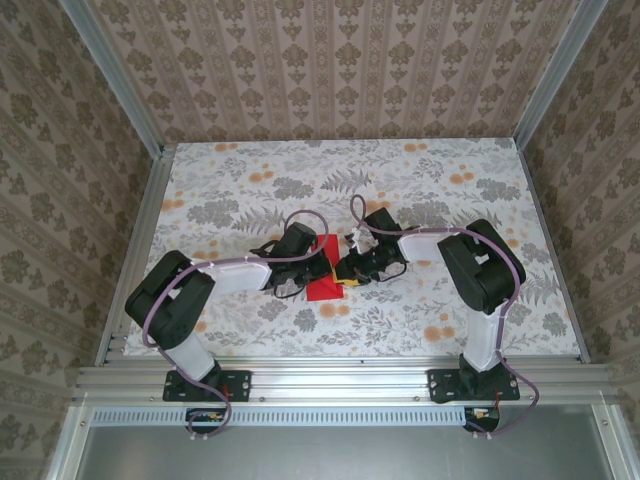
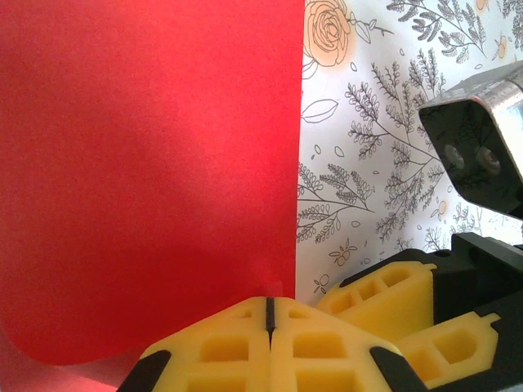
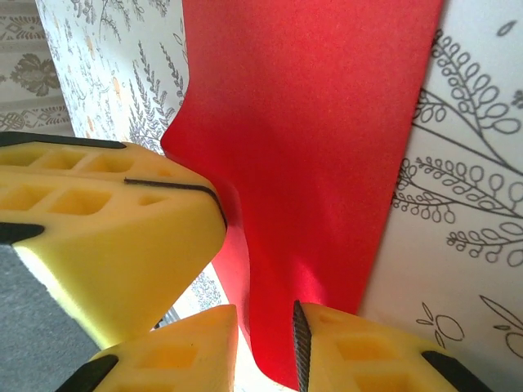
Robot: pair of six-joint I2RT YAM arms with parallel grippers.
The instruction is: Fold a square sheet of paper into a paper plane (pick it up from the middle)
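Observation:
The square sheet of paper (image 1: 322, 291) is bright red and sits at the table's middle, between the two gripper heads. My left gripper (image 2: 270, 314) is shut, and the sheet (image 2: 147, 163) rises in front of it with its right edge running into the jaw seam. In the right wrist view the sheet (image 3: 327, 122) curves down from the left gripper's yellow fingers (image 3: 106, 220), which pinch its edge. My right gripper (image 3: 263, 314) is open, its jaws a short way apart with the sheet's lower edge hanging between them. Its yellow fingers (image 2: 384, 294) lie just right of the left gripper.
The floral tablecloth (image 1: 420, 190) covers the table, which has patterned walls on three sides and a metal rail (image 1: 330, 378) along the near edge. Both arms reach inward and meet at the centre, heads almost touching (image 1: 340, 270).

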